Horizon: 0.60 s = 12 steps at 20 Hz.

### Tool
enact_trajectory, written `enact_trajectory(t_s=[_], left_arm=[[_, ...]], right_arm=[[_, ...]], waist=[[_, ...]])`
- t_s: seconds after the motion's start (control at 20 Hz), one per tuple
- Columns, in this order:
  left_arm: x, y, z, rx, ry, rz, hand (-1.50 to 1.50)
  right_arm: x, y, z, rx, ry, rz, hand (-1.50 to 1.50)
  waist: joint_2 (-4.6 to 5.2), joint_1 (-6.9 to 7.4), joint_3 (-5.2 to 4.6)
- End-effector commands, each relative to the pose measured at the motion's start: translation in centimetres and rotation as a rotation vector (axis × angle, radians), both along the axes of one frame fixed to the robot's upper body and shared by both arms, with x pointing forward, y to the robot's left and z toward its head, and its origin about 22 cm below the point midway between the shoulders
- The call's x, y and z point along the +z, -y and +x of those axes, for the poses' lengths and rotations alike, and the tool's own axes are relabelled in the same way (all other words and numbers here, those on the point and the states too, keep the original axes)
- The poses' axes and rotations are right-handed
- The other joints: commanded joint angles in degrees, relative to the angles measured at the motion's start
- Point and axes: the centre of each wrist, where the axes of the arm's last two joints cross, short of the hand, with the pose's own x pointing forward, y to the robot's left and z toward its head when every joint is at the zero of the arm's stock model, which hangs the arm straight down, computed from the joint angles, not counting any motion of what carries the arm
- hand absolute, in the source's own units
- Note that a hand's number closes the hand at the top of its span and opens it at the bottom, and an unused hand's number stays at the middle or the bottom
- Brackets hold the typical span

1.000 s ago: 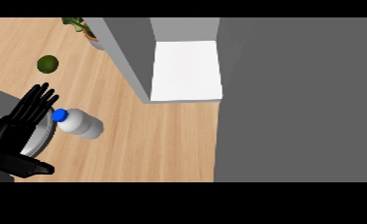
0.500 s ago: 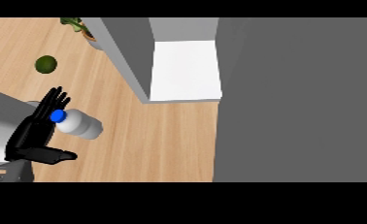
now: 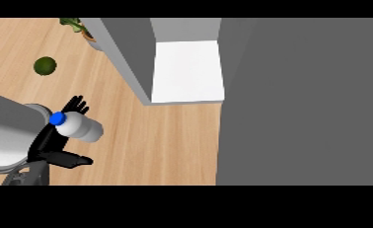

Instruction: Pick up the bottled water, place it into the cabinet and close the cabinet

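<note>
The bottled water (image 3: 80,126) is sitting at about eight o'clock on the wooden tabletop (image 3: 160,143), its blue cap (image 3: 57,118) pointing toward the left. The left hand (image 3: 64,138) is coming in from the lower left edge and lying against the bottle's near side: its fingertips are showing straight and fanned just past the cap at about eleven o'clock from the bottle, while the thumb is sticking out below it at about six o'clock. So the hand is spread around the bottle rather than curled onto it, probably bracketing it so the fingers can wrap its body next. The right hand is not showing.

The cabinet (image 3: 186,69) is sitting at about twelve o'clock, its white floor exposed and its grey door (image 3: 124,54) swung outward to the right, leaving a free way in. A small green fruit (image 3: 45,66) is lying at about ten o'clock, well apart from the bottle, and a potted plant (image 3: 80,27) is peeking in at the top edge beside the cabinet's left wall.
</note>
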Motion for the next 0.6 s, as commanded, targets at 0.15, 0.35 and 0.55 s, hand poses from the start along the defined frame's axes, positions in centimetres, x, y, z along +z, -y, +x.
enact_trajectory(t_s=[0.15,0.35,0.55], left_arm=[[-1.1,-0.1,-0.2,-0.066,0.037,-0.164,-1.50],[-1.9,1.4,0.0,-0.031,0.060,-0.207,1.50],[-2.6,3.2,0.7,-0.028,0.044,-0.249,1.50]], right_arm=[[1.2,0.2,-1.2,0.012,0.038,0.028,-1.50],[2.0,0.4,-1.5,0.001,0.041,0.005,-1.50],[1.1,0.5,-1.2,0.007,0.023,-0.005,-1.50]], waist=[[0.04,-0.59,-0.05],[0.12,-0.30,-0.07],[0.35,-0.37,-0.10]])
